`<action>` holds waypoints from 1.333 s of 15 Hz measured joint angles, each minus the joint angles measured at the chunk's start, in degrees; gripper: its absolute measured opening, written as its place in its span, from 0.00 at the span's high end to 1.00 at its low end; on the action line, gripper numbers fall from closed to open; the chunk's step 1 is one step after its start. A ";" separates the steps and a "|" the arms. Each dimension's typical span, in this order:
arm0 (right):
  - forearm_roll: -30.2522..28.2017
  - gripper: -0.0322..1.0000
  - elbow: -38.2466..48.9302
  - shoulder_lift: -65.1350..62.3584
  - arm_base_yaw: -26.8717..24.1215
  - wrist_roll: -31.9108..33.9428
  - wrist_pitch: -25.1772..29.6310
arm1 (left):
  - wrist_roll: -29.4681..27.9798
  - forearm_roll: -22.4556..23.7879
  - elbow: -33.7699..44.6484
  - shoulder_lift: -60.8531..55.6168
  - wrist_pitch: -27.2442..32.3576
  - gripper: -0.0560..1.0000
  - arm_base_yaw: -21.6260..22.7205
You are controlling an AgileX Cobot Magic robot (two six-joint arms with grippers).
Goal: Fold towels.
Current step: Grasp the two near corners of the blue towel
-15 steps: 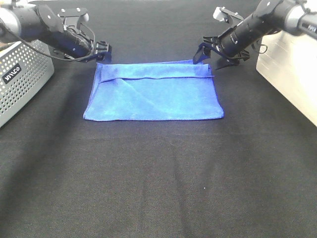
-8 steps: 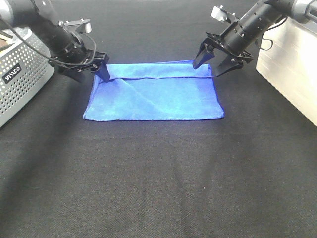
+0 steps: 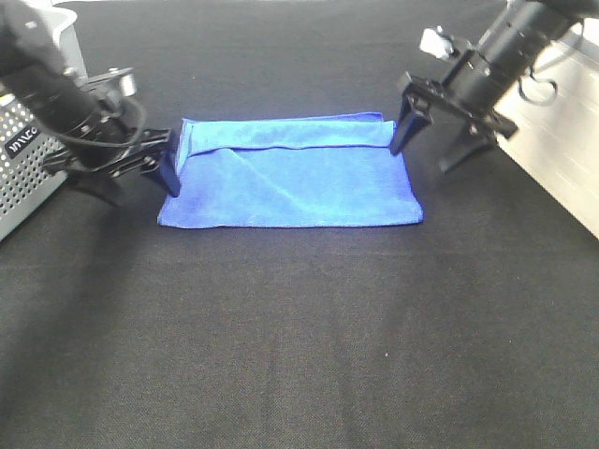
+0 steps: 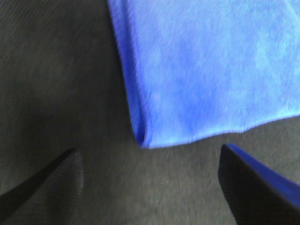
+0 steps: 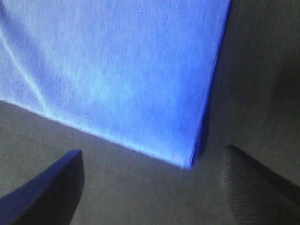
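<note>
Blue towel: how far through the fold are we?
Done: the blue towel lies flat on the black table cover, apparently folded once; an upper layer's edge runs near its far side. In hand: nothing. The left hand and right hand are open, one at each end, with a towel corner between the fingers but not gripped. Left: probably another fold, since it is a wide rectangle.

1 blue towel [image 3: 290, 182], 2 pincers (L pincer [image 3: 140, 192], R pincer [image 3: 421, 159]), 1 grey basket [image 3: 21, 187], 1 white box [image 3: 562, 159].

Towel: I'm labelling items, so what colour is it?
Plain royal blue; the towel shows best in the exterior high view.
</note>
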 joint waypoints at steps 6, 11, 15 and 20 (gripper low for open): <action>1.72 0.24 16.27 -6.82 0.00 -3.44 -13.41 | 0.00 -1.55 3.04 -1.95 -3.90 0.23 0.00; 2.23 0.24 16.27 -6.82 0.00 -4.01 -16.50 | 0.00 -5.16 3.04 0.57 -6.02 0.23 0.00; 5.33 0.28 16.27 -2.52 0.00 -6.76 -17.42 | 5.33 -12.20 2.18 4.93 -7.85 0.23 0.00; 9.11 0.52 16.21 0.40 1.43 -9.17 -17.88 | 6.47 -14.15 -2.86 8.31 -6.19 0.45 -1.15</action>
